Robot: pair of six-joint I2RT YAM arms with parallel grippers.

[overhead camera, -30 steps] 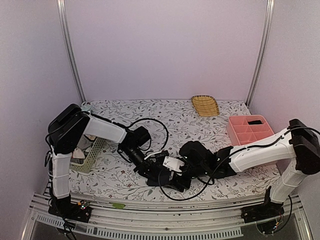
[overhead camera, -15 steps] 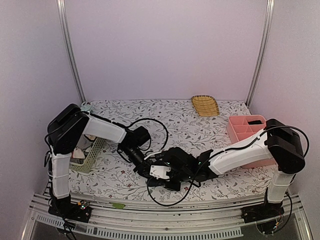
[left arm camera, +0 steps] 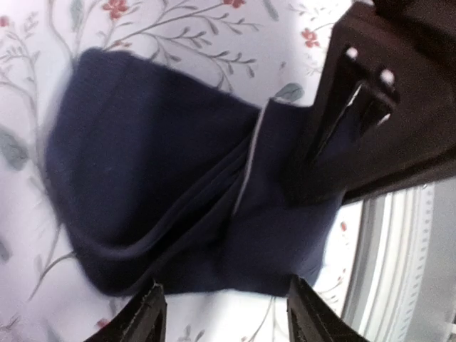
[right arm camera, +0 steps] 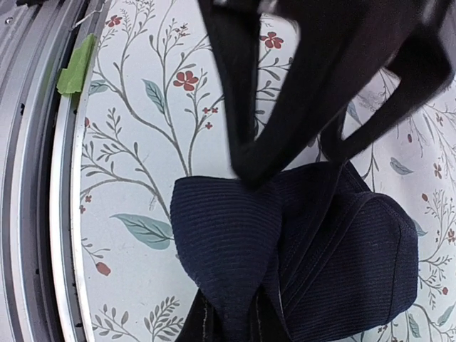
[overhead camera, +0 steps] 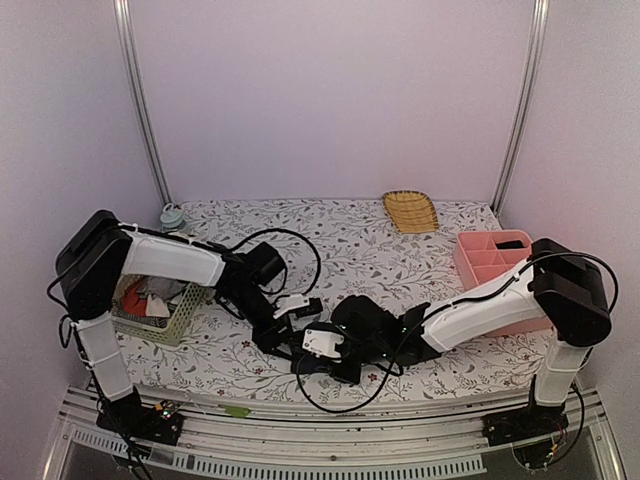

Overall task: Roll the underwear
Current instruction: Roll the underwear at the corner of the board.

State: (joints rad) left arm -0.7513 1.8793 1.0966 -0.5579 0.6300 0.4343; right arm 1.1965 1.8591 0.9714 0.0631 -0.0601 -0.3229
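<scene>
The underwear (left arm camera: 157, 178) is a dark navy piece, folded into a thick bundle on the flowered cloth near the table's front edge. In the left wrist view my left gripper (left arm camera: 228, 308) is open, its fingertips (left arm camera: 152, 313) just short of the bundle's near edge and holding nothing. My right gripper (right arm camera: 239, 317) is shut on the underwear (right arm camera: 235, 242), pinching a fold of it at the bottom of the right wrist view. The black left fingers (right arm camera: 235, 92) hang just above that fold. From above, the left gripper (overhead camera: 285, 322) and right gripper (overhead camera: 318, 352) meet at the front centre.
A green basket (overhead camera: 170, 318) with other clothes sits at the left. A pink divided organiser (overhead camera: 497, 262) stands at the right and a yellow woven tray (overhead camera: 410, 210) at the back. The metal rail with green tape (right arm camera: 76, 65) runs close beside the bundle.
My left gripper has opened and let go of the underwear, and the left arm has drawn back leftward. The right gripper moved in and shut on the bundle.
</scene>
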